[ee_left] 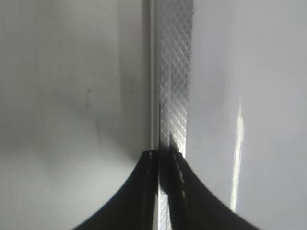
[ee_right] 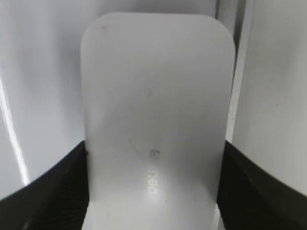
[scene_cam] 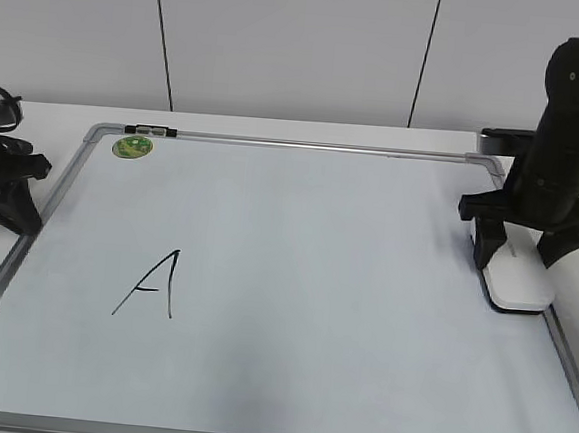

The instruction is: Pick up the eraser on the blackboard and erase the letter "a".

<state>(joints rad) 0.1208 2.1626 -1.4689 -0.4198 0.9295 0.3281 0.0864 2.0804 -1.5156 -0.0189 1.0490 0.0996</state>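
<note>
The blackboard (scene_cam: 287,377), a white board in a silver frame, lies flat on the table (scene_cam: 57,116) and serves as the reference for all positions below.

Right gripper (scene_cam: 520,263): positioned over the blackboard's right edge, about midway along that side. Its two black fingers (scene_cam: 480,242) straddle the eraser (scene_cam: 517,282). In the right wrist view the eraser (ee_right: 153,120) fills the gap between the fingers (ee_right: 53,187), with each finger pressed against a long side of the white block; the gripper (ee_right: 153,191) is closed on it. Grey lettering shows on the eraser's top face. From the exterior view the eraser sits at the board surface, just inside the right frame rail; whether it rests on the board or is raised slightly off it cannot be determined.

Left gripper (scene_cam: 7,179): parked just outside the blackboard's left edge, about midway along that side. In the left wrist view the gripper (ee_left: 163,160) shows its fingers (ee_left: 144,191) drawn together to a thin slit, holding nothing, directly over the board's frame rail (ee_left: 175,72).

Markings on the blackboard: a tall angular capital "A" (scene_cam: 151,284) in black marker, in the left half toward the near edge. A round green sticker (scene_cam: 133,146) sits at the far left corner, with a small black-and-white clip (scene_cam: 150,129) on the far rail beside it. No lowercase "a" can be made out on the board surface.
</note>
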